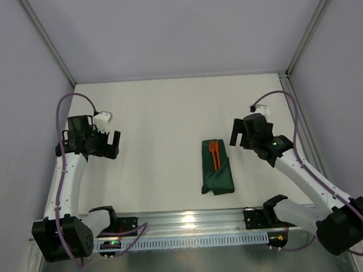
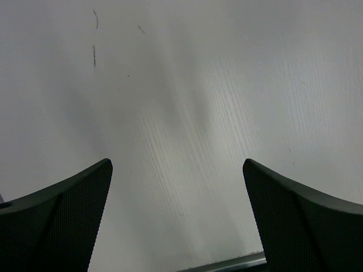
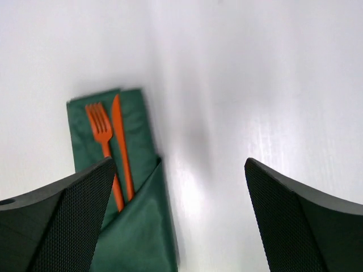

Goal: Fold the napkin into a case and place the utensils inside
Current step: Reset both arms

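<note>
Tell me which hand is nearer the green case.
Right. The right hand hovers just right of the case; the left hand is far off to its left.

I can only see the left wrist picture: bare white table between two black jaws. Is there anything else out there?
Observer: Yes. A folded dark green napkin case lies on the table, over by the right arm.
Visitor: Is anything in it?
Observer: An orange fork and knife. Their handles are tucked under the diagonal flap and their heads stick out.
Visitor: Is that other arm holding it?
Observer: No. Its jaws stand wide open, off to the right of the case, gripping nothing.
</note>
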Tool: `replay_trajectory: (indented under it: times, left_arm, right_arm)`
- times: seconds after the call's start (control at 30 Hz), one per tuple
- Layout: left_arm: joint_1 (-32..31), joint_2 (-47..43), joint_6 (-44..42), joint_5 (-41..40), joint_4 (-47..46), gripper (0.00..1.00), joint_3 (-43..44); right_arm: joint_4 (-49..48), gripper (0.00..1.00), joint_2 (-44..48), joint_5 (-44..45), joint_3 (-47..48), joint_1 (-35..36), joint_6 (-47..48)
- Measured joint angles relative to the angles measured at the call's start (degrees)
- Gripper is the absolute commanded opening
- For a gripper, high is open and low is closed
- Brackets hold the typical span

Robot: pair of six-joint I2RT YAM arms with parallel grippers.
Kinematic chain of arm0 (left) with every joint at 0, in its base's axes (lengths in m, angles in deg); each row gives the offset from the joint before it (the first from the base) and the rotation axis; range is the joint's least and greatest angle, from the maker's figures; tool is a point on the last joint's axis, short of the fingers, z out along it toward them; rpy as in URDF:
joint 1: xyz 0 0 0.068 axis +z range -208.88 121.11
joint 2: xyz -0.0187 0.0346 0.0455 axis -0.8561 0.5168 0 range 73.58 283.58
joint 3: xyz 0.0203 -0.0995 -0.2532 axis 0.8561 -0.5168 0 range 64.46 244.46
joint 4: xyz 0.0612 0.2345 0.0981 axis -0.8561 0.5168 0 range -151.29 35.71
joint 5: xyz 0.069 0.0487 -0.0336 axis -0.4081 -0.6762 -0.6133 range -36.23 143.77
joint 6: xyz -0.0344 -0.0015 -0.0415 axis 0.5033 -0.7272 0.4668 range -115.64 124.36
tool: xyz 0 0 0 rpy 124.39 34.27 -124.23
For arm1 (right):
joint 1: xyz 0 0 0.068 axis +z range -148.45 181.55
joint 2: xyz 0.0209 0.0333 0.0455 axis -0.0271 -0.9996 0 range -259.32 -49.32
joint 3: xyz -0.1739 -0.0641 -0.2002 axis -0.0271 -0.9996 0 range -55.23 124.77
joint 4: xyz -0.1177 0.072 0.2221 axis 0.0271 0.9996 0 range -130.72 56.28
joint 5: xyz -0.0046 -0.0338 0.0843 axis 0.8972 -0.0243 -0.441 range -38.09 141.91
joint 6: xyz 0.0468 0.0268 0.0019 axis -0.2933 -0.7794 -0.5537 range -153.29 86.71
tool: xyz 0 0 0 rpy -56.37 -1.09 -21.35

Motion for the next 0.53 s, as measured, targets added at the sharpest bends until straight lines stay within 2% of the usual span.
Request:
replay_trajectory:
  times: [0.17, 0.27, 0.43, 0.53]
  left_arm:
    - [0.3, 0.0, 1.3, -2.8, -0.7, 0.99, 0.0]
    - [0.4, 0.0, 2.0, -3.6, -1.1, 0.99, 0.0]
    - [0.6, 0.0, 2.3, -4.7, -1.4, 0.99, -0.2]
    - [0.7, 0.0, 2.3, -4.9, -1.4, 0.99, -0.3]
  right_arm:
    - [-1.5, 0.99, 7.5, -1.4, -1.0, -20.0, 1.3]
    - [-0.8, 0.99, 5.6, -3.0, -0.3, -26.3, 1.5]
    - [0.4, 1.0, -1.4, -5.7, 1.9, -28.8, 1.5]
    - [1.0, 0.99, -2.2, -6.3, 1.9, -28.8, 1.6]
